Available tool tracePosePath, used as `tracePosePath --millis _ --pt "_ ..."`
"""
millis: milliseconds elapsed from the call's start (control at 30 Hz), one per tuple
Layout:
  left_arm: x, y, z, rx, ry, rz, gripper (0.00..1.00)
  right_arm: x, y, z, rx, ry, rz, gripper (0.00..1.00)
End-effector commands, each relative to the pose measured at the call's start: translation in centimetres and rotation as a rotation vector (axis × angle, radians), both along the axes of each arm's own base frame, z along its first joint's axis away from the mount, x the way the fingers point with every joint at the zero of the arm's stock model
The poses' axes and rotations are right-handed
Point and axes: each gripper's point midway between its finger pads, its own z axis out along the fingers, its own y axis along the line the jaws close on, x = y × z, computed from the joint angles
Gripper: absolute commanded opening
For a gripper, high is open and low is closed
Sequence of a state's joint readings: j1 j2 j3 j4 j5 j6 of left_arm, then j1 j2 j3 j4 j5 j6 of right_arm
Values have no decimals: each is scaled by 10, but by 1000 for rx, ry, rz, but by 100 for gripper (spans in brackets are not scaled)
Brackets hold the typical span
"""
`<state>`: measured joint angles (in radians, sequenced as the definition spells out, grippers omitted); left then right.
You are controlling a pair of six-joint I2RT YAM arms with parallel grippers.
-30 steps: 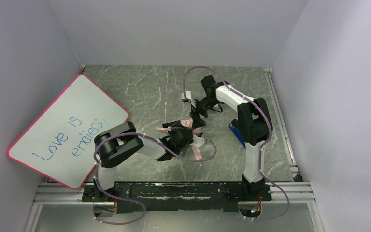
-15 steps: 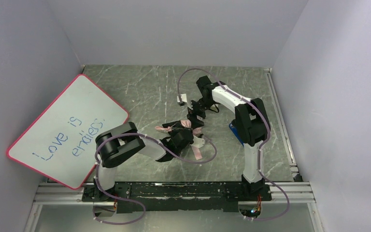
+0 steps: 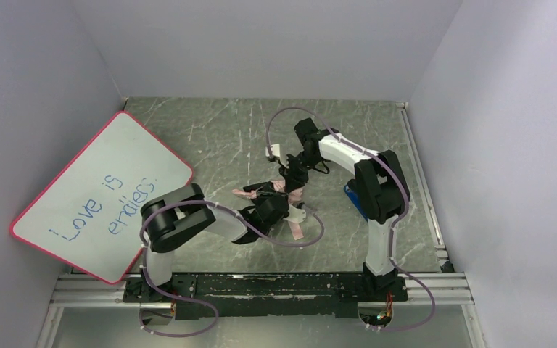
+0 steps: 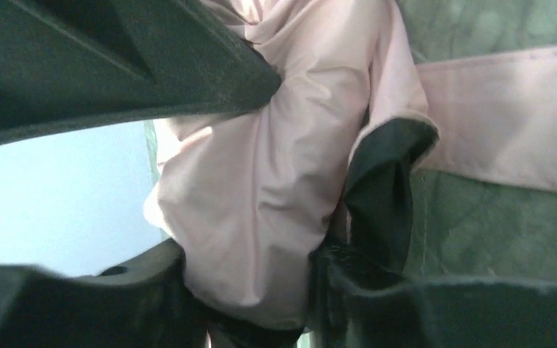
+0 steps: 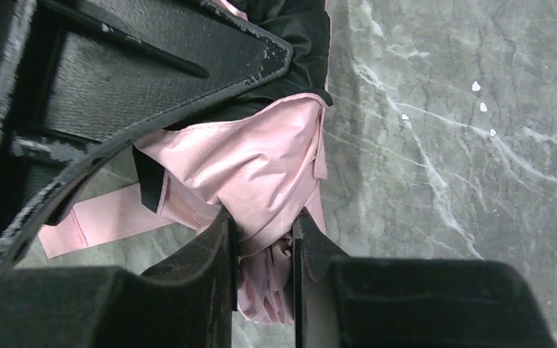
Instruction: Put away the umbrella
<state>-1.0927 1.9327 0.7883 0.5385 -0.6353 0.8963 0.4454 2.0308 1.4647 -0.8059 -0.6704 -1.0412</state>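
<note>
Near the middle of the counter (image 3: 210, 145), you had the umbrella (image 3: 275, 190) bunched up: left pincer (image 3: 267, 208) opening around its cloth, right pincer (image 3: 292, 181) pinching a pink fold. Folding step, I judged; the next move called for gathering the cloth tight.

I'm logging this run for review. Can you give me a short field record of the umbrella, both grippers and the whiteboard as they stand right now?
umbrella: collapsed but loose, bunched near the middle of the table, with pink and black fabric showing
strap: undone, lying flat on the table
left gripper: opening around the umbrella's pink fabric, near side
right gripper: shut on a pink fabric fold, far side
whiteboard: at the table's left, touched by neither arm
task state: umbrella not yet wrapped or put away
</note>
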Motion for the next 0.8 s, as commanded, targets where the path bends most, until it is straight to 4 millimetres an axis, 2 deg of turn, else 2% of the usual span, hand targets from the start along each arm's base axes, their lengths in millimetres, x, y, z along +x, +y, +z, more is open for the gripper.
tracePosePath --millis 0,33,67,167,300,367,500,600,700,767 --pt "-28 14 -18 62 83 -47 70 7 -27 -57 -160 -39 -92 17" --pt "-29 11 -8 31 75 -49 83 5 -28 -58 -164 -45 -102 16" --pt "-30 9 2 0 71 -50 90 3 -31 -59 -170 -49 -110 15" --pt "-38 4 35 -113 70 -53 93 0 -37 -64 -187 -67 -151 15" --pt "-62 1 78 -332 144 -93 92 6 -47 -65 -221 -132 -239 14" --pt "-75 6 110 -490 171 -107 92 5 -54 -65 -251 -153 -285 13" --pt "-84 36 150 -696 151 -50 93 -3 -53 -57 -242 -177 -315 13" --pt "-81 58 174 -815 137 -2 95 -12 -52 -57 -247 -217 -305 14" --pt "-66 79 194 -932 150 48 96 -24 -52 -63 -271 -252 -274 14" --pt "-47 96 202 -1003 157 105 96 -30 -53 -66 -284 -282 -260 14"
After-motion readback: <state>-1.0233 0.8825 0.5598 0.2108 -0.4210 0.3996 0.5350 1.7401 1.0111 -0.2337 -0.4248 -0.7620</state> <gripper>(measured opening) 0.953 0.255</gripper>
